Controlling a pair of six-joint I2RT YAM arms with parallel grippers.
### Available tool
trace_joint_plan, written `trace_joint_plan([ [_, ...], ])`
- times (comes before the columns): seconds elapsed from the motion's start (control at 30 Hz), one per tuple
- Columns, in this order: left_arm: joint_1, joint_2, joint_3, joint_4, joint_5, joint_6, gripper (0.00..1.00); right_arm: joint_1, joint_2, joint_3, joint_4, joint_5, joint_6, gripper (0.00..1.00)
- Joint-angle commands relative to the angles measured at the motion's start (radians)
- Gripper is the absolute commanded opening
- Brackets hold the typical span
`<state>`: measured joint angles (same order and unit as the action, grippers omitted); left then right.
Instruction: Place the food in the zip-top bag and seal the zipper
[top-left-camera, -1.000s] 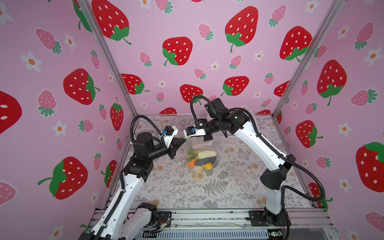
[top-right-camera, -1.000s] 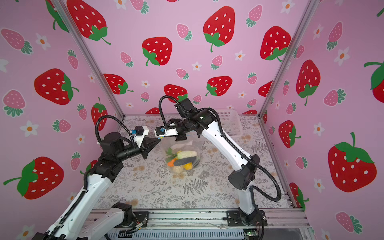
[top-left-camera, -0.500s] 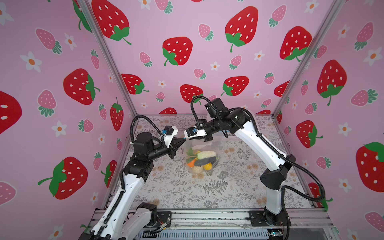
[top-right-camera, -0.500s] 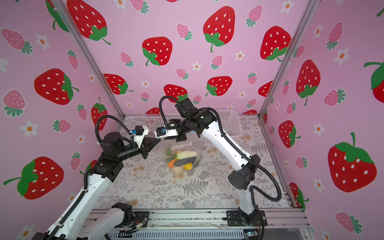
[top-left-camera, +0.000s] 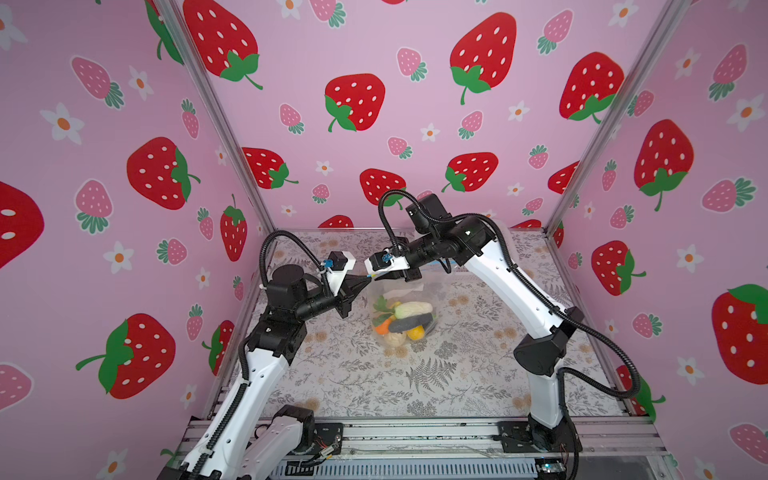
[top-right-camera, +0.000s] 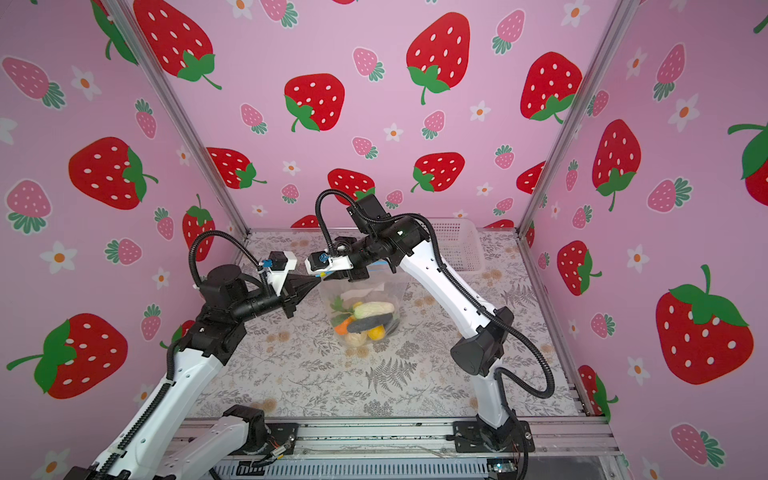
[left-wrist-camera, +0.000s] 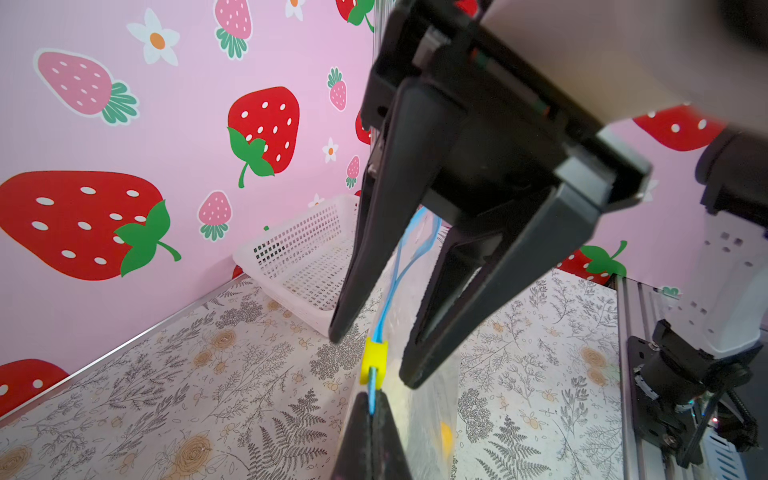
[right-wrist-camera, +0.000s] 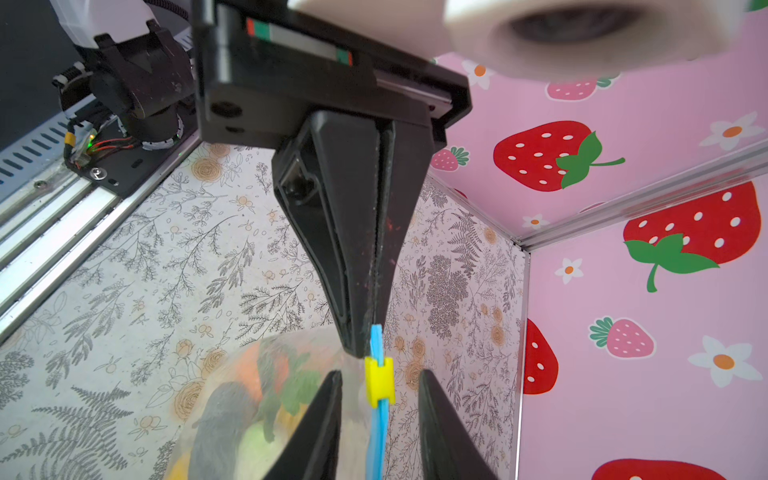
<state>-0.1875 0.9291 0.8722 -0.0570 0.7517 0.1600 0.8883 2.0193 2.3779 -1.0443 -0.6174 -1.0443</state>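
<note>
Left gripper (top-left-camera: 362, 281): clamped tight on the end of the zipper (left-wrist-camera: 390, 291), just left of frame centre in both top views.
Right gripper (left-wrist-camera: 374, 359): partly open, one finger on either side of the yellow slider (right-wrist-camera: 379, 380), gripping nothing.
Zipper: light blue; its two tracks are parted beyond the slider.
Zip-top bag (top-left-camera: 415, 292): hangs from its zipper edge at frame centre, lower end on the floral table (top-left-camera: 436, 374).
Food (top-left-camera: 405, 319): heaped inside the bag's bottom.
White basket (top-right-camera: 457, 245): far table edge, right of centre.
</note>
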Motion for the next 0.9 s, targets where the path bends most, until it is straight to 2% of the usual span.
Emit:
trace_joint_plan([
  [0.0, -0.004, -0.021, 0.014, 0.044, 0.008, 0.010, 0.00, 0.005, 0.007, 0.026, -0.035, -0.033, -0.003, 0.35],
  [0.13, -0.007, -0.024, 0.013, 0.044, 0.006, 0.010, 0.00, 0.005, 0.007, 0.026, -0.038, -0.038, -0.003, 0.31],
  [0.47, -0.009, -0.027, 0.010, 0.035, -0.003, 0.016, 0.00, 0.010, -0.002, 0.026, -0.037, -0.044, -0.006, 0.28],
  [0.6, -0.009, -0.029, 0.010, 0.033, -0.006, 0.018, 0.00, 0.012, -0.004, 0.026, -0.037, -0.043, -0.006, 0.29],
  [0.7, -0.010, -0.030, 0.009, 0.032, -0.006, 0.019, 0.00, 0.014, -0.006, 0.027, -0.035, -0.042, -0.008, 0.36],
  [0.87, -0.010, -0.035, 0.008, 0.031, -0.008, 0.021, 0.00, 0.014, -0.005, 0.027, -0.033, -0.039, -0.007, 0.36],
])
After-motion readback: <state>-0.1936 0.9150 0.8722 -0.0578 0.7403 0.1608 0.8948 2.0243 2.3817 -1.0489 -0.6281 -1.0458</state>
